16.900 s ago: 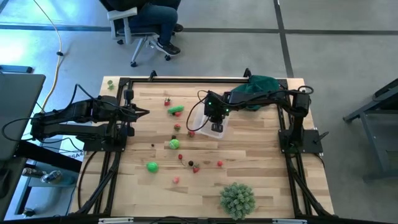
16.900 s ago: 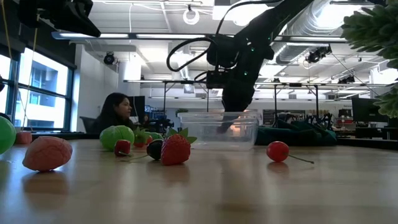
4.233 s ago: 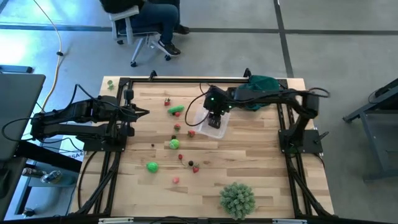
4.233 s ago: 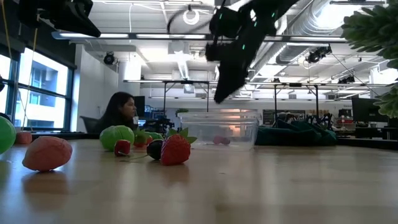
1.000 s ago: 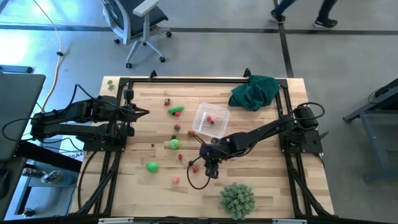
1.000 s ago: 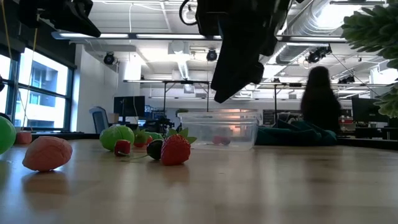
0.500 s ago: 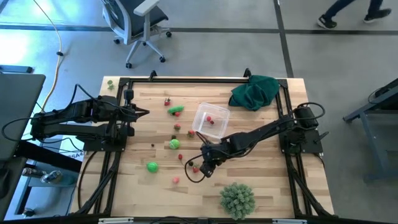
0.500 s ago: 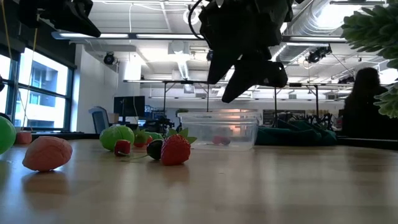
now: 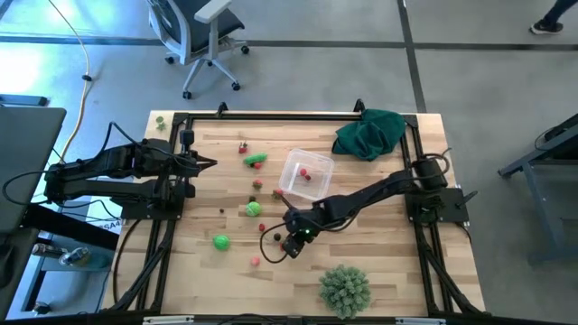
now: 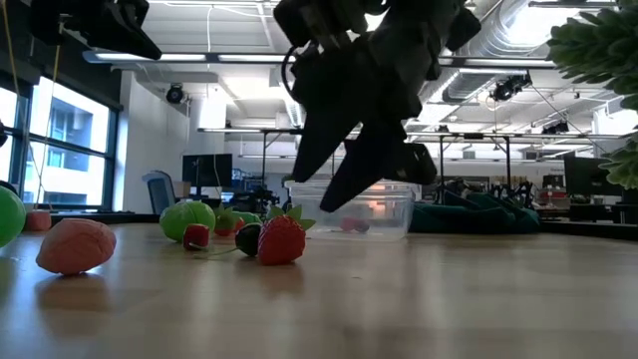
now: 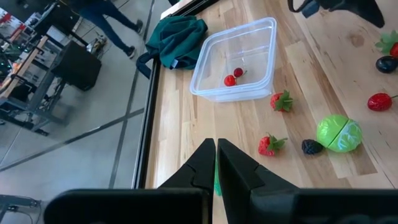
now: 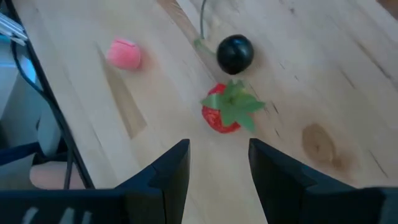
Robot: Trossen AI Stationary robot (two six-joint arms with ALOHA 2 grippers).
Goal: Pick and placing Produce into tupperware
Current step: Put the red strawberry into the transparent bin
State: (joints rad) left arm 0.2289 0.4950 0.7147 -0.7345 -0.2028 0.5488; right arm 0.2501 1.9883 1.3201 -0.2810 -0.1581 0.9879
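The right gripper [image 12: 219, 163] hovers low over the desk [image 9: 379, 226], fingers spread and empty. Just ahead of them lies a strawberry [image 12: 225, 112], then a dark berry [image 12: 235, 53]. Farther off, the tupperware [image 9: 305, 174] holds a red piece. The left gripper [image 11: 216, 149] waits with fingers closed.

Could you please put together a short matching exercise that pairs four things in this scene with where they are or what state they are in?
Things:
1. right gripper
2. left gripper
3. tupperware
4. dark green cloth

States or places:
A. bunched at a far corner of the table
B. shut, waiting at the table's left edge
C. open, just above a strawberry
D. holds small red pieces

Pairs: 1-C, 2-B, 3-D, 4-A
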